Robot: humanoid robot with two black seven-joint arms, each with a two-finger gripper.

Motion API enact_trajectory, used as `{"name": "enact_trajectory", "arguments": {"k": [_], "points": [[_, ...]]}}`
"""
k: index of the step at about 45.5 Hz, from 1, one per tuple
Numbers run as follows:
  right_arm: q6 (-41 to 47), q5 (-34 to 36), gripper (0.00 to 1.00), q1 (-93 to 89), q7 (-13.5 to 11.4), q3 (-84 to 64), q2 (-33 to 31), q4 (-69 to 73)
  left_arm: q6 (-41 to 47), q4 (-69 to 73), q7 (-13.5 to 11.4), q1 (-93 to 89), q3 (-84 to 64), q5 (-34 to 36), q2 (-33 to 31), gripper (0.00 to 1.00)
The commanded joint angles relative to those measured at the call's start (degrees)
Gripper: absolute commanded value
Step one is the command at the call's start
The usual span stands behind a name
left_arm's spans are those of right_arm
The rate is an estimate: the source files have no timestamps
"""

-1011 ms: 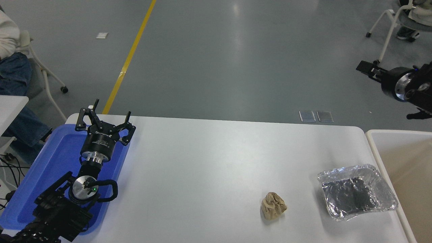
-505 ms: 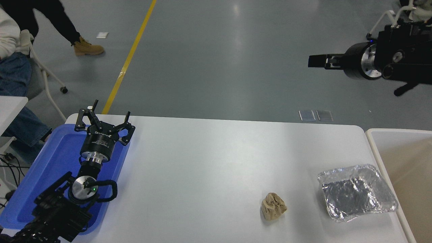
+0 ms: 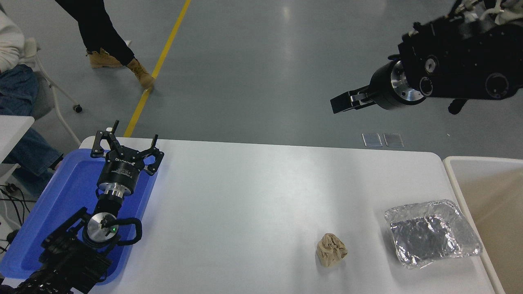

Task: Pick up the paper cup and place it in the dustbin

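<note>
Table (image 3: 253,196) white (grey floor (image 3: 265,61) beyond), seemingly glossy.

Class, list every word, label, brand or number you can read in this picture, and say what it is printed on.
White lettering on the left tool, on its black body: upside down and too small to read.
Nothing readable on the blue tray, foil tray, dustbin or right tool.
</note>
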Motion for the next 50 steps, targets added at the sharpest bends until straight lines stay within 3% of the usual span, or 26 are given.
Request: {"name": "enact_trajectory", "arguments": {"k": [1, 9, 20, 50], "points": [[9.67, 4.89, 1.0, 1.76, 0.17, -2.51, 2.01, 1.77, -0.09, 0.0, 0.08, 0.09, -0.08, 0.02, -0.04, 1.0], [16.16, 10.43, 1.0, 1.76, 0.61, -3.03, 2.1, 2.39, -0.09, 0.0, 0.08, 0.18, -0.17, 0.02, 0.05, 1.0], [24.61, 12.97, 1.0, 2.54, 0.96, -6.72, 2.19, 3.88, -0.09, 0.0, 0.08, 0.18, -0.17, 0.02, 0.05, 1.0], [25.84, 14.12, 1.0, 4.48, 1.75, -8.92, 1.66, 7.31, -0.18, 0.0, 0.17, 0.27, -0.35, 0.02, 0.14, 1.0]]}}
